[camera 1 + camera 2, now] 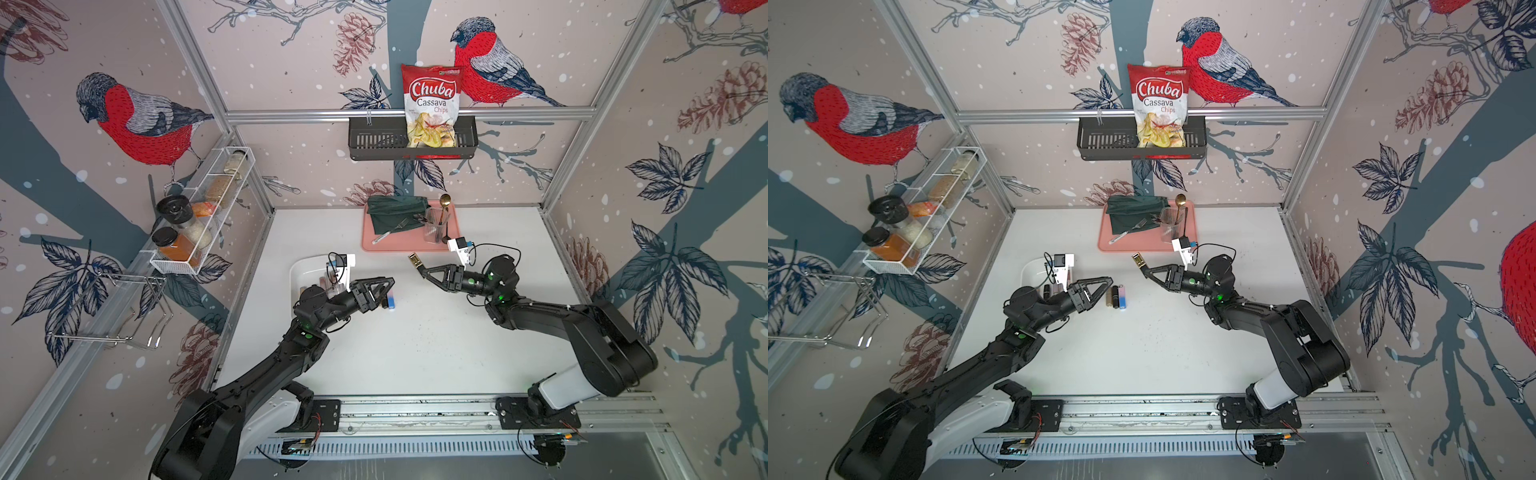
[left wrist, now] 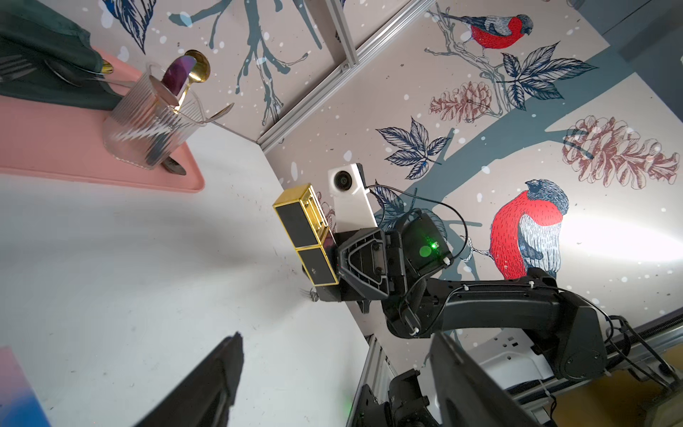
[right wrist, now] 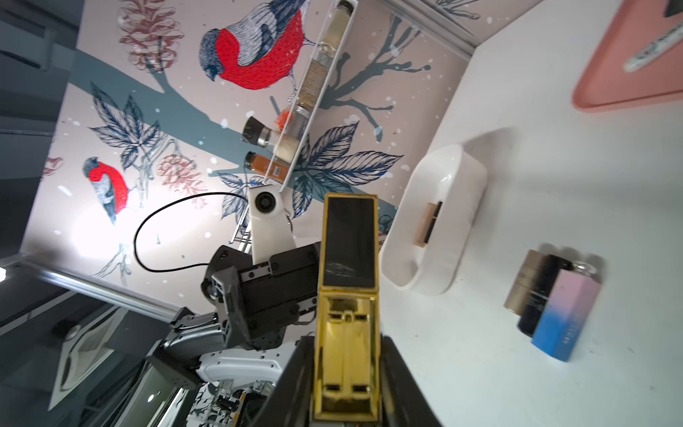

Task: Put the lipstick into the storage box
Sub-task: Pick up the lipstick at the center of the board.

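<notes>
In both top views the right gripper (image 1: 420, 269) is clamped on a gold-and-black lipstick (image 1: 414, 260), held above the desk (image 1: 436, 353) between its middle and far edge. The storage box (image 1: 296, 269) sits by the left edge with lipsticks inside, and the left gripper (image 1: 1106, 289) hangs just beside it.

Left wrist view: its fingers (image 2: 207, 384) are spread wide.

Right wrist view: three lipsticks (image 3: 554, 303) lie side by side, touching, near the storage box (image 3: 469, 192).

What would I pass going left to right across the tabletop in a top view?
Storage box → left gripper → three lipsticks lying side by side → gold-and-black lipstick, held by the right gripper.
</notes>
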### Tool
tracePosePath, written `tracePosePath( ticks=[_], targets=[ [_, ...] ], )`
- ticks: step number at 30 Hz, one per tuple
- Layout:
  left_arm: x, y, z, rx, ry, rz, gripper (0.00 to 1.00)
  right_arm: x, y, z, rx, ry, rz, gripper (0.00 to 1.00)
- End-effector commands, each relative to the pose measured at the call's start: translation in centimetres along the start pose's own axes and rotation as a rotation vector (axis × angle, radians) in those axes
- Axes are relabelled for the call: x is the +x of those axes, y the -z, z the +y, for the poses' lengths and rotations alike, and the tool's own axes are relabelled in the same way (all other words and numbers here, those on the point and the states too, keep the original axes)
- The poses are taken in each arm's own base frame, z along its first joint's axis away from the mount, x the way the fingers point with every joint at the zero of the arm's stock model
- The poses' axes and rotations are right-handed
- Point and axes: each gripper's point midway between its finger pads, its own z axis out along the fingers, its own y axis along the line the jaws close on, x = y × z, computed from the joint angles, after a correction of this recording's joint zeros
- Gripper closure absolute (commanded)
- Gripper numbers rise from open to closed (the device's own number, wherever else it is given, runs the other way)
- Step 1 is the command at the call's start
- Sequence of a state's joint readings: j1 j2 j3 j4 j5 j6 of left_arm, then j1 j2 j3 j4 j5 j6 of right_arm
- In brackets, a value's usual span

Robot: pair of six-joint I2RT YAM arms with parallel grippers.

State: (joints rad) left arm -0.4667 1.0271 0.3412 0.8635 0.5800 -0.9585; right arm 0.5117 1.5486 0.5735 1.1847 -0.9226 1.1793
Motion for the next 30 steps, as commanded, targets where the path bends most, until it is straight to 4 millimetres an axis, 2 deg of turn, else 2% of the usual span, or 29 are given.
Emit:
tracePosePath(
  ticks=[1,5,13,19,24,30],
  targets=[
    [-1.6,-0.7,-2.0,0.064,-0.059,-0.087,0.17,-0.3,0.0,3.8,-0.145,0.028,-0.007,0.68],
    [-1.1,-1.8,-2.1,0.067,-0.058,-0.066,0.17,0.2,-0.5,4.5,-0.171,0.029,0.010,0.68],
    [-1.8,-3.5,-3.5,0.097,-0.068,-0.061,0.18,1.2,-1.2,4.9,-0.180,0.029,0.035,0.69],
    [-1.8,-5.0,-3.1,0.094,-0.039,-0.028,0.22,1.8,-2.0,4.9,-0.159,0.045,0.063,0.69],
    [-1.5,-5.7,-2.9,0.096,-0.017,-0.001,0.32,1.9,-2.5,4.7,-0.130,0.065,0.074,0.69],
    [-1.4,-5.6,-3.0,0.099,-0.022,0.003,0.58,1.9,-2.7,4.5,-0.121,0.064,0.074,0.69]
  ],
)
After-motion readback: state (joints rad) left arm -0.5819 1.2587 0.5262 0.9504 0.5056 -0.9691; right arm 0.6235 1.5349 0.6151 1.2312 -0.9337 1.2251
